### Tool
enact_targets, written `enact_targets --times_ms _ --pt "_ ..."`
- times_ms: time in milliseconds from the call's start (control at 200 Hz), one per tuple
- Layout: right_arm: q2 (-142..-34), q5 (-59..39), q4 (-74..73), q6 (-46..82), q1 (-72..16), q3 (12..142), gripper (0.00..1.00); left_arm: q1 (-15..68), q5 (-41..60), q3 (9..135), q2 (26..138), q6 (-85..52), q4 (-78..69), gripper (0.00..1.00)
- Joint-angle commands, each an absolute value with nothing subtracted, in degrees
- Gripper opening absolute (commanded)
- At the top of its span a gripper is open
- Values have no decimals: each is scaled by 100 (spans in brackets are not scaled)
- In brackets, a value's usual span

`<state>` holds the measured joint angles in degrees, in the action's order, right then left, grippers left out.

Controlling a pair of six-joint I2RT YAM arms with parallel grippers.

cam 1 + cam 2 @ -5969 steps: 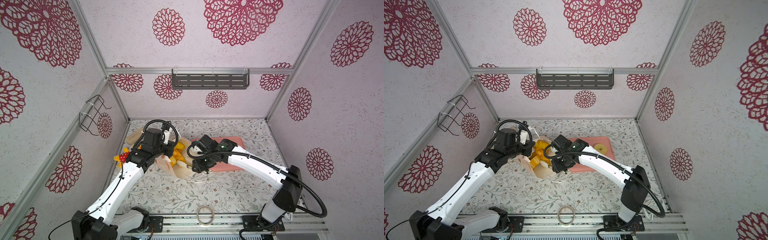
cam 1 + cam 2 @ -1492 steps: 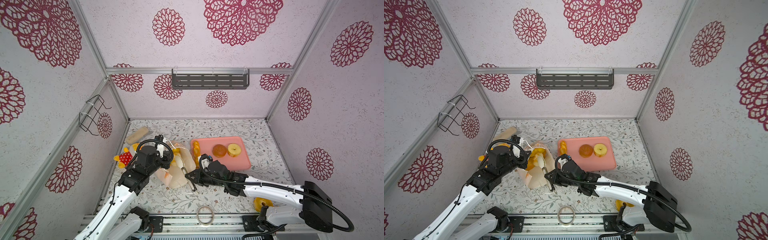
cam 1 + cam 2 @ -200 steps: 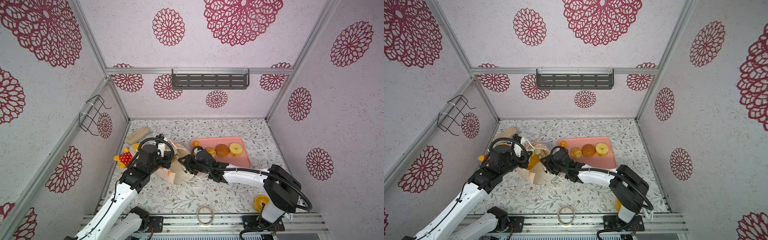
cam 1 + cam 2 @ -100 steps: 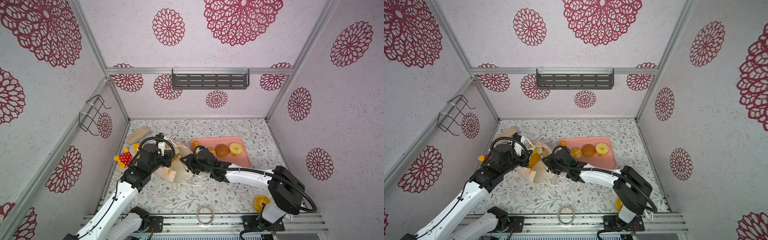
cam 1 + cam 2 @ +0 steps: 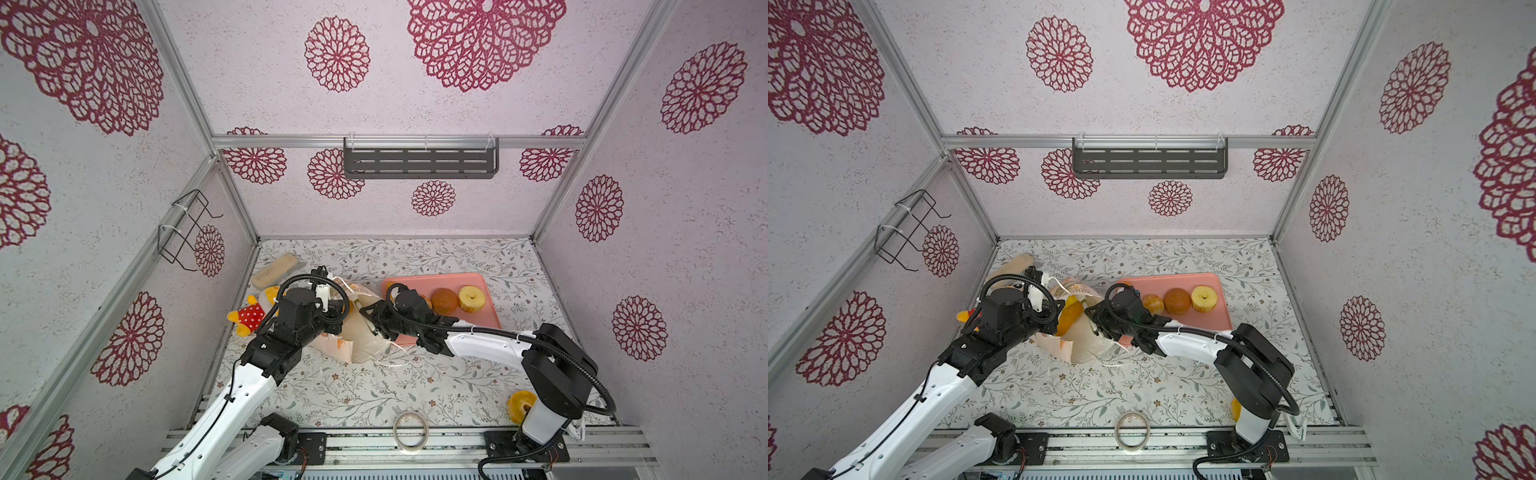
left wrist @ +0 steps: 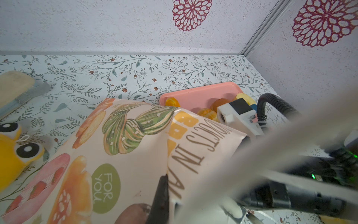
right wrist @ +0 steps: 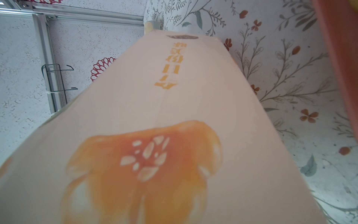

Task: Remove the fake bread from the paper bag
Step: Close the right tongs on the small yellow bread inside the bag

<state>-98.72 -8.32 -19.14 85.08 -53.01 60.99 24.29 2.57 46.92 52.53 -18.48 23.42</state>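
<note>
The cream paper bag [image 5: 358, 332] [image 5: 1080, 337] lies tipped on the table between both arms, its printed side filling the right wrist view [image 7: 155, 116]. My left gripper [image 5: 337, 318] [image 6: 168, 180] is shut on the bag's edge; one dark finger [image 6: 161, 195] shows on the paper. Yellow fake bread [image 5: 1070, 316] shows in the bag's mouth. My right gripper [image 5: 371, 319] [image 5: 1096, 319] is at that mouth, its jaws part open. A brown bun [image 5: 444, 300], a ring [image 5: 471, 297] and a round bread [image 5: 1152, 304] lie on the pink tray [image 5: 486, 318].
A yellow plush toy [image 5: 253, 311] and a beige block [image 5: 275, 271] lie left of the bag. A ring-shaped bread [image 5: 521, 405] lies by the right arm's base, a tape ring [image 5: 410, 430] on the front rail. A wire rack [image 5: 187, 232] hangs on the left wall.
Since several seconds ago one more round bread lies on the tray and my right gripper has come back to the bag's mouth. Over the last second my left gripper has hardly moved, while my right one has moved a little.
</note>
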Motion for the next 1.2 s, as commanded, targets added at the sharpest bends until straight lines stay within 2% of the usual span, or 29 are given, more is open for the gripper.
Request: enact_targets --times_ms 0,175,340,475,575,656,691,826,886,1191 --pt "-9898 -949 -2309 8429 -5317 6444 46 2500 413 4777 5294 -1849 2110 0" --pt "-10058 -1011 -2390 8429 -5339 6598 42 2535 413 4799 5344 -1852 2083 0" --pt "-10156 -1055 -2531 8459 -5335 6636 31 2557 420 4808 5359 -1852 2092 0" --pt "-10248 -1070 -2617 8531 -5339 6605 31 2575 416 4799 5357 -1854 2083 0" --pt "-10388 -1135 -2687 8552 -5335 6658 39 2588 413 4798 5377 -1854 2070 0" --pt "-10517 -1224 -2716 8495 -5336 6776 40 2589 413 4799 5396 -1872 2043 0" --pt "-10565 -1263 -2712 8453 -5337 6825 37 2599 413 4799 5411 -1897 2033 0" --pt "-10573 -1380 -2653 8241 -5343 6987 9 2633 213 4816 5458 -2083 2021 0" --pt "-10463 -1380 -2554 8123 -5357 6990 0 2645 75 4808 5476 -2182 2004 0" --pt "-9505 -1074 -1962 7669 -5432 6331 0 2667 -311 4703 5567 -2473 1769 0"
